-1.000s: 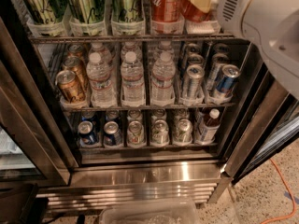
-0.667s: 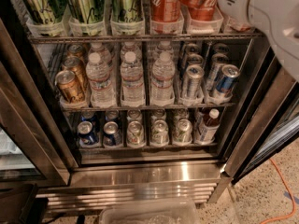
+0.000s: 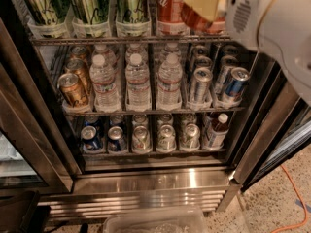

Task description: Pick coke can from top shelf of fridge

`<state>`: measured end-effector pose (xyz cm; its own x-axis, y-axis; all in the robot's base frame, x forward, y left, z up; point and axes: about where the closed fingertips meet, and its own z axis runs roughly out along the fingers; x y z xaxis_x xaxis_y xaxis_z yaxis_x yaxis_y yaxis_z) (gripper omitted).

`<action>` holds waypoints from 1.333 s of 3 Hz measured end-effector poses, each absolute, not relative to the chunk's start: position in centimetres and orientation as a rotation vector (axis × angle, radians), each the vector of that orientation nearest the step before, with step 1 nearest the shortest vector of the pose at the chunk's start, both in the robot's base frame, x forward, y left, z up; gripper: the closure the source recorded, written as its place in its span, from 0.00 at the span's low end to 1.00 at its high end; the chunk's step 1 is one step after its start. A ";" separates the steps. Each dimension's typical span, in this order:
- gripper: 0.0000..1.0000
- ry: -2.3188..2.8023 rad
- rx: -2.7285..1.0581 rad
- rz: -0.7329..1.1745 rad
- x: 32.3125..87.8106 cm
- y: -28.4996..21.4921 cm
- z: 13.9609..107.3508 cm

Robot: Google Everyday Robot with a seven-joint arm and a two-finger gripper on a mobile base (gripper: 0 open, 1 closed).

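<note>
The fridge [image 3: 146,183] stands open in front of me. Its top shelf [image 3: 131,40] is a wire rack that carries green-and-silver cans on the left and one coke can on the right. That coke can [image 3: 169,6] stands upright. The second coke can [image 3: 197,23] is held just right of it, looks tilted, and is partly hidden by my gripper [image 3: 204,3]. The gripper's pale yellow end is right in front of that can, at the top edge of the view. The white arm [image 3: 277,28] comes in from the upper right.
The middle rack holds gold cans [image 3: 73,89], water bottles [image 3: 138,81] and slim blue-silver cans [image 3: 235,84]. The bottom rack holds small cans [image 3: 141,137] and a bottle [image 3: 216,130]. A clear plastic bin [image 3: 155,221] lies on the floor in front. An orange cable [image 3: 294,198] runs at the right.
The gripper's pale end rose to the top edge of the view, uncovering the right coke can, then came back in front of it slightly lower and further left. The arm housing has shifted a little.
</note>
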<state>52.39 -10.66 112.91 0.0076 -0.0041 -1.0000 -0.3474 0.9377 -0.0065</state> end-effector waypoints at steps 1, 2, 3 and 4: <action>1.00 1.694 -0.335 0.312 49.6 -10.9 105.8; 1.00 1.796 -0.413 0.389 47.3 -10.0 103.7; 1.00 1.844 -0.529 0.456 46.9 -8.7 105.3; 1.00 1.878 -0.697 0.524 45.5 -5.9 106.4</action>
<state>45.50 -5.90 106.40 -0.3117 -0.2299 -0.9219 -0.6740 0.7375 0.0440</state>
